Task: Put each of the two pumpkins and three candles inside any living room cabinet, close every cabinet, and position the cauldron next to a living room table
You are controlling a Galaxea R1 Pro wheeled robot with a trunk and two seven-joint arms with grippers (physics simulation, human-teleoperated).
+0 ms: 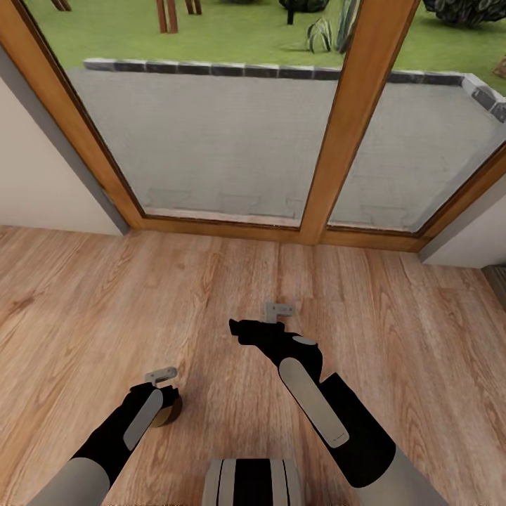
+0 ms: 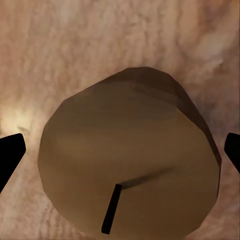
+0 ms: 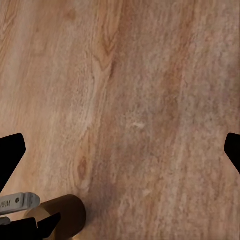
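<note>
Brown candle pickup, plank floor by glazed door.

Short brown cylindrical wax candle [image 2: 130, 160] upright on light wood plank floor [image 1: 211, 295], centred between spread fingers of open left hand [image 1: 165, 393]. Best lowered straight, closed evenly on the sides, wick untouched. Right hand [image 1: 242, 330] open, empty, apart. Wood-framed glass door [image 1: 351, 119] ahead; paved patio beyond.

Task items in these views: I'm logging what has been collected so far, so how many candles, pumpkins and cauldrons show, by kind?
Candles: 1, a brown candle between the left gripper fingers, above the wood floor.
Pumpkins: 0.
Cauldrons: 0.
Total: 1.
</note>
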